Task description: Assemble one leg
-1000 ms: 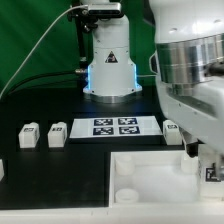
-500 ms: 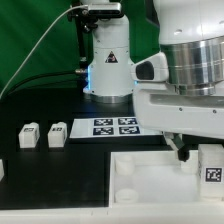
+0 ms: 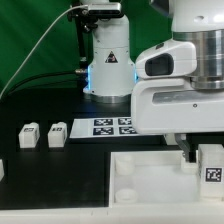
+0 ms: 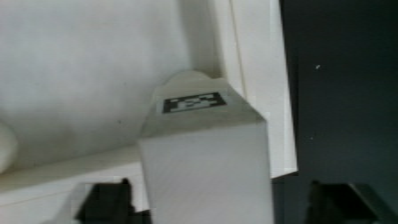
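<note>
One leg (image 3: 212, 165), a white block with a marker tag on its face, stands upright at the right end of the large white tray-like part (image 3: 150, 178) in the exterior view. In the wrist view the same leg (image 4: 201, 150) rises between my two dark fingers (image 4: 111, 200), with a dark gap on at least one side. My gripper (image 4: 228, 205) is open around the leg's top; in the exterior view my gripper (image 3: 207, 152) shows one finger just left of the leg. Two more legs (image 3: 29, 134) (image 3: 57, 134) lie at the left.
The marker board (image 3: 112, 126) lies behind the tray. A further white block (image 3: 2, 170) shows at the left edge. The arm's base (image 3: 108, 60) stands at the back centre, before a green backdrop. The table is black.
The arm's body has shifted towards the exterior view's left. The leg now shows in full, standing on the tray's right end.
</note>
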Robot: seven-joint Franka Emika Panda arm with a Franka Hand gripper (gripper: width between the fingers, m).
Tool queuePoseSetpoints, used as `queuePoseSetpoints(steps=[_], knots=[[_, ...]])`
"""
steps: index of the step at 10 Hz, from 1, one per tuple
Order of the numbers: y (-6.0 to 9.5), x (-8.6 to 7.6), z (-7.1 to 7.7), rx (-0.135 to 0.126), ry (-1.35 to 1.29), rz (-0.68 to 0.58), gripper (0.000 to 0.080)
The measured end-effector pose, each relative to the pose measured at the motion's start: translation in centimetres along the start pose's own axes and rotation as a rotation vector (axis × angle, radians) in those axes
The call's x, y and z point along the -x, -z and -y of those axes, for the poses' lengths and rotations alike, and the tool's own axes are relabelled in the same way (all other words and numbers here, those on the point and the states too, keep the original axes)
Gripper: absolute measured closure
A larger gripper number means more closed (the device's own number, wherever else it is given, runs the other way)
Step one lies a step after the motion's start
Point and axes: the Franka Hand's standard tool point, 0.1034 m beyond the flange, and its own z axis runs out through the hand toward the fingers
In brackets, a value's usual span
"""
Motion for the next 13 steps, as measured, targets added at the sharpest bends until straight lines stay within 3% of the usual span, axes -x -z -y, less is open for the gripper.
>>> queuePoseSetpoints(steps=[1,2,5,8,10,13], knots=[[0.0,0.0,0.1,-0.003,-0.103,0.001,0.0393],[0.0,0.0,-0.1,-0.002,-0.181,0.002,0.0502],[0.0,-0.2,-0.6,-0.004,-0.505,0.001,0.0502],[-0.1,-0.3,-1.1,-0.016,-1.026,0.013,0.0502],[-0.1,-0.3,-1.5,-0.046,-1.37,0.057,0.0502],[-0.2,-0.2,-1.5,-0.05,-1.352,0.062,0.0475]])
